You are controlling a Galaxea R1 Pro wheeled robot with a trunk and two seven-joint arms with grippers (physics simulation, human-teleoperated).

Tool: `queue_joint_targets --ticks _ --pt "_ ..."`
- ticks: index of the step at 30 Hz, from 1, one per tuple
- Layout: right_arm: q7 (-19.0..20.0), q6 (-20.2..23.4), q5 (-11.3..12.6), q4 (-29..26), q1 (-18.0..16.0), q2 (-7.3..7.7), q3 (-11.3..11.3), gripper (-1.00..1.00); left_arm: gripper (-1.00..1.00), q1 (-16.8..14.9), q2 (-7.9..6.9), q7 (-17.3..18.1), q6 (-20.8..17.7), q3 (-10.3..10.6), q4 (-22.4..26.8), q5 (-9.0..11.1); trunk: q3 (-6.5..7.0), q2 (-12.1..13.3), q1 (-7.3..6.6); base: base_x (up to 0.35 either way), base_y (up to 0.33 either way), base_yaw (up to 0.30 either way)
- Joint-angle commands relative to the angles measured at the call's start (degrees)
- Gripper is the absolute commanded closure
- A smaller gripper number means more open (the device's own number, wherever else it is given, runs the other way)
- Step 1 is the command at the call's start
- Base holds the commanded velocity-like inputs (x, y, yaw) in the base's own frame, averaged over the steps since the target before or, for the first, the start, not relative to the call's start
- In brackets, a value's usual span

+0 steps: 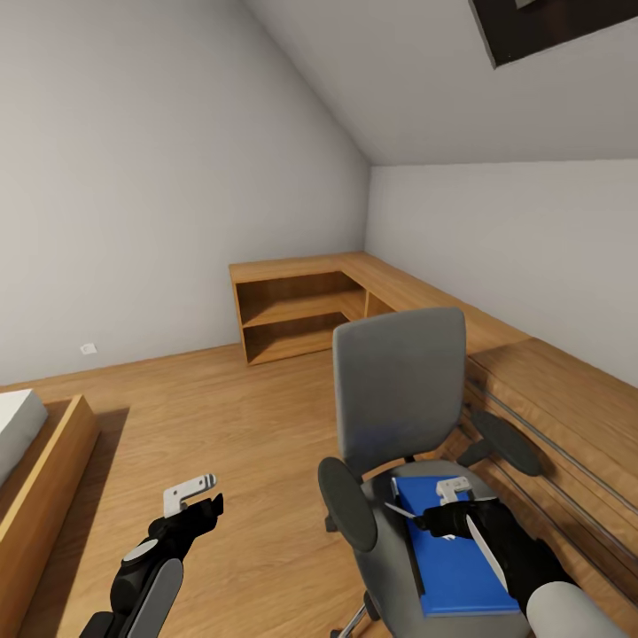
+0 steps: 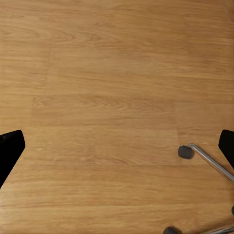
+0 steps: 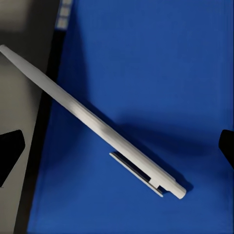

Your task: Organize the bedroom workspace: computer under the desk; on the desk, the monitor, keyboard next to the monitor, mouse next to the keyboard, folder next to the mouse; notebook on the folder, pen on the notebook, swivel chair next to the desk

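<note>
Right gripper [image 1: 454, 507], jaws apart, hovers over pen [image 3: 92, 122] lying on folder [image 1: 461, 558] on swivel chair [image 1: 399, 390]; left gripper [image 1: 190, 498] open, idle; transfer to desk not begun.

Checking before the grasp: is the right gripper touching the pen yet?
Apart. In the right wrist view the pen lies on the folder, with the fingers wide to either side and clear folder between them and the pen.

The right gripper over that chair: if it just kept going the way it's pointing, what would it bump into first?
Most likely the white pen, which lies across the blue folder on the swivel chair seat, between the open fingers of the right gripper. Depth is hard to judge.
</note>
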State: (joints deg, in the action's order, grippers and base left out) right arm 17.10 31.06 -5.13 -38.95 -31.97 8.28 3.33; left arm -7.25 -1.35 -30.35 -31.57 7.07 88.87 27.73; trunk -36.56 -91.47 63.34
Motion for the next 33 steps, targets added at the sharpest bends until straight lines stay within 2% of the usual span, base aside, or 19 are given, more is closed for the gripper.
queue_joint_targets --ticks 1,8,17,22,28,33 --pt "0.1 0.2 -0.6 -0.1 0.0 0.03 0.1 -1.0 -1.0 0.0 -0.06 -0.6 -0.1 0.1 0.1 0.6 -0.06 0.0 0.0 0.0 0.0 0.0" --pt "-0.5 0.2 -0.5 -0.1 0.0 -0.01 0.2 -1.0 -1.0 0.0 -0.06 -0.6 -0.1 0.1 0.1 0.6 -1.31 -2.8 1.53 0.0 0.0 0.0" --pt "-0.6 0.2 -0.4 -0.1 0.0 -0.01 0.2 -1.0 -1.0 0.0 -0.06 -0.6 -0.1 0.1 0.1 0.6 -1.31 -2.8 1.53 0.0 0.0 0.0" --pt "-0.7 0.2 -0.4 -0.1 0.0 -0.01 0.3 -1.0 -1.0 0.0 -0.06 -0.6 -0.1 0.1 0.1 0.6 -2.21 -4.8 2.63 0.0 0.0 0.0" --pt "-0.7 0.2 -0.4 -0.1 0.0 -0.01 0.3 -1.0 -1.0 0.0 -0.06 -0.6 -0.1 0.1 0.1 0.6 -2.21 -4.8 2.63 0.0 0.0 0.0" --pt "-0.7 0.2 -0.4 -0.1 0.0 -0.01 0.4 -1.0 -1.0 0.0 -0.06 -0.6 -0.1 0.1 0.1 0.6 -3.11 -6.8 3.73 0.0 0.0 0.0"
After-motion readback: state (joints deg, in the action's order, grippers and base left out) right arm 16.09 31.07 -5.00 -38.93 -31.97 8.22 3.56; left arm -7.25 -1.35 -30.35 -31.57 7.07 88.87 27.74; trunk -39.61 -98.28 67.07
